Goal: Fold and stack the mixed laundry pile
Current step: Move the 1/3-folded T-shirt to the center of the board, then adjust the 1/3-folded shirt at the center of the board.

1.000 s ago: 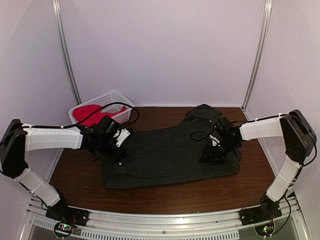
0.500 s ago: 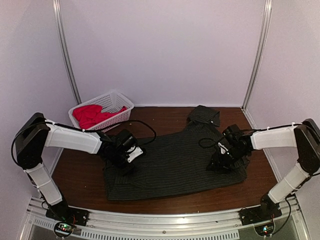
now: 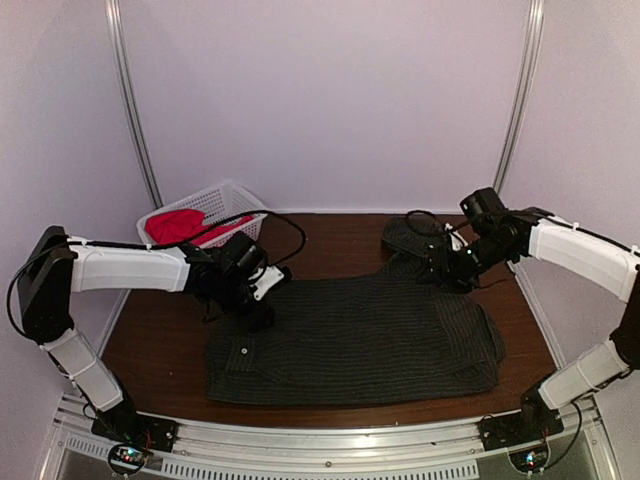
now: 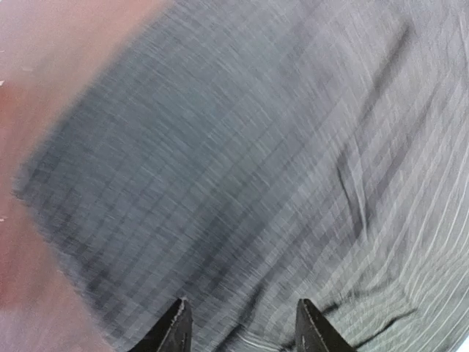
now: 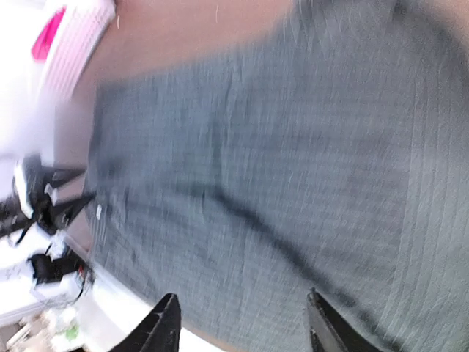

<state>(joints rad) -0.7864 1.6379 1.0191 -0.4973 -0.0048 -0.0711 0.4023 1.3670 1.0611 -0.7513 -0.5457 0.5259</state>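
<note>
Top external | pinstriped shirt [image 3: 350, 335] below both | left gripper [image 4: 242, 303] apart, empty | right gripper [image 5: 242, 296] likewise

Two garments make up the laundry: one dark pinstriped shirt [image 3: 360, 335] and one red T-shirt [image 3: 175, 225]. There is one white lattice basket [image 3: 235, 195], and it holds a single garment, the red one. One worktop [image 3: 150, 340] carries everything.

Two robot arms are in view, one left arm [image 3: 125, 268] and one right arm [image 3: 585, 250]. Each ends in one gripper, which makes two: the left gripper [image 4: 242, 326] and the right gripper [image 5: 242, 323]. Each wrist view shows two fingers [image 4: 174, 334], so four in all.

Two metal rails [image 3: 135, 110] run up the back wall, one towards each side.
</note>
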